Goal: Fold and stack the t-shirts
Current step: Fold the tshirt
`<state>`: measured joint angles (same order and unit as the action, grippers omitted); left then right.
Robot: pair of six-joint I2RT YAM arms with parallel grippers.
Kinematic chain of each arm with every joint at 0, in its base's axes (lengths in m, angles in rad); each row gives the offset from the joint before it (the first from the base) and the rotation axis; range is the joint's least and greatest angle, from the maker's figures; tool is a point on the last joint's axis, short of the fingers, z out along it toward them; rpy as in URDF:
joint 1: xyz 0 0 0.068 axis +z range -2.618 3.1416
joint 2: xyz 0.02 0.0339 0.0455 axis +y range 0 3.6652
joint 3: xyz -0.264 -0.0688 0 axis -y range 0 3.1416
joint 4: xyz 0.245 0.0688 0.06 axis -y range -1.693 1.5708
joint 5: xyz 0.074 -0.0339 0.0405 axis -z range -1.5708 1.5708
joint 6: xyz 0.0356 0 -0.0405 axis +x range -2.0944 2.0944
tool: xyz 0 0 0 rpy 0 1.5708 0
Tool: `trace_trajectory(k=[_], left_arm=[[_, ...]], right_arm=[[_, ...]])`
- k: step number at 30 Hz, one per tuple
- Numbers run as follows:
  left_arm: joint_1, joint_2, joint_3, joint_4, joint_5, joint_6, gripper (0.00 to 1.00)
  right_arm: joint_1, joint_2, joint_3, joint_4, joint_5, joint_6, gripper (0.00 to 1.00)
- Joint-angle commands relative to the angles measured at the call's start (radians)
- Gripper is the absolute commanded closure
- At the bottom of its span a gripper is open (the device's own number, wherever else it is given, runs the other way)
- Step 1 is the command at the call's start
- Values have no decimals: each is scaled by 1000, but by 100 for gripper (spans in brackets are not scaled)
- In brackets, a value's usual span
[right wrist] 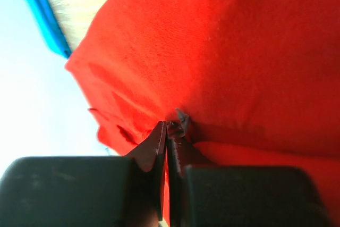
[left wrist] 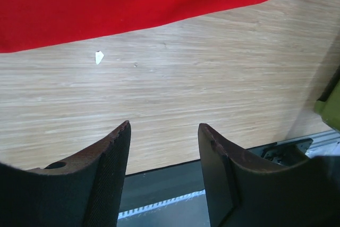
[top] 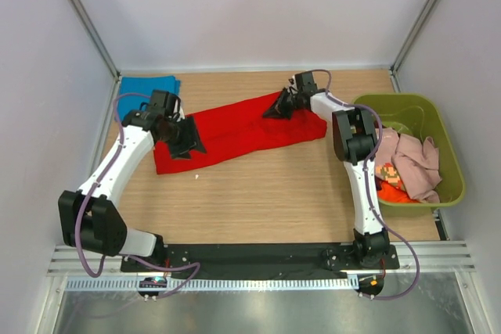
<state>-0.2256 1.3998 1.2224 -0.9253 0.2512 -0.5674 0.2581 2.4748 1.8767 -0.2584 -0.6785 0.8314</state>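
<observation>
Spread shirt mid-table; other shirt far-left; bin right

The red t-shirt is plain and bright, the blue t-shirt turquoise, on a pale wood-grain tabletop. The olive-green bin holds a pale pink t-shirt and an orange pixel-print t-shirt.

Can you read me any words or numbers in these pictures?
None can be read: no words, numbers or signs.
The printed t-shirt in the green bin shows a pixel figure, no readable letters.
The red t-shirt and blue t-shirt are plain.
</observation>
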Motion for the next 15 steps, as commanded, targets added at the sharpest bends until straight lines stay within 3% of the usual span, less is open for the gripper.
trace_trajectory(k=[1,4,6,10,12,15], left_arm=[[9,-15,-1,-14,-49,30,44],[11,39,12,-15,-95,69,42],[12,80,43,-32,-148,90,43],[17,209,109,-35,-278,142,48],[19,303,170,-46,-325,141,58],[20,431,262,-76,-371,135,69]], right_arm=[[18,-95,88,-151,106,-83,89],[20,-167,178,-399,297,-155,74],[21,-220,223,-576,402,-187,70],[29,-309,176,-719,597,-201,61],[33,-342,135,-754,730,-201,57],[33,-355,67,-766,801,-181,53]])
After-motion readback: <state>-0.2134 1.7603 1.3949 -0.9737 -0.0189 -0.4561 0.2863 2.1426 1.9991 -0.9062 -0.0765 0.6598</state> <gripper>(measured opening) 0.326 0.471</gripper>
